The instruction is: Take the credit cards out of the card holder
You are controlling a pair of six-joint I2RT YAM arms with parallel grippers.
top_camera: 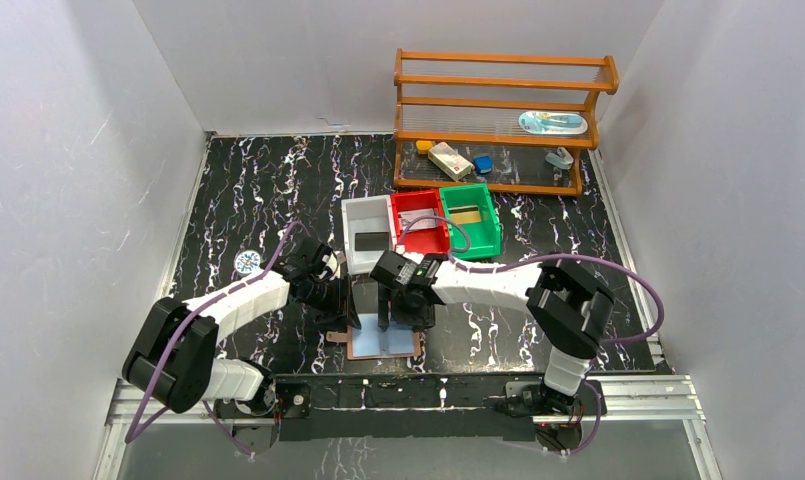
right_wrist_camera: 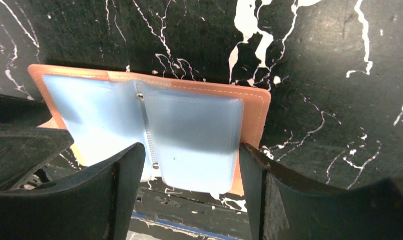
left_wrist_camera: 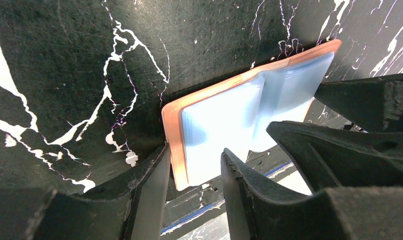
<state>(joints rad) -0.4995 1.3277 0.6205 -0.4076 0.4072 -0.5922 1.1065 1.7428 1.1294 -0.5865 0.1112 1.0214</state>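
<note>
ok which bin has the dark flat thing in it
The white bin, leftmost of the three; a dark rectangle lies inside. The red bin and green bin hold paler things.

Top view: the far right part of the card holder (top_camera: 385, 344) is covered by the right gripper (top_camera: 390, 312). The rest of its blue panel and brown rim show. Fingertip contact with the leather cannot be read there.

Left wrist view: the holder's near edge shows between the fingers (left_wrist_camera: 239, 190), and the right gripper's dark body covers its right corner.

Right wrist view: the lower edge shows between both fingers (right_wrist_camera: 124, 185).

The pocket sleeves are cloudy — whether the credit cards sit inside cannot be told.

Items on the shelf (top_camera: 498, 120) and a round disc (top_camera: 246, 262) on the table (top_camera: 258, 190) — too small to identify.
</note>
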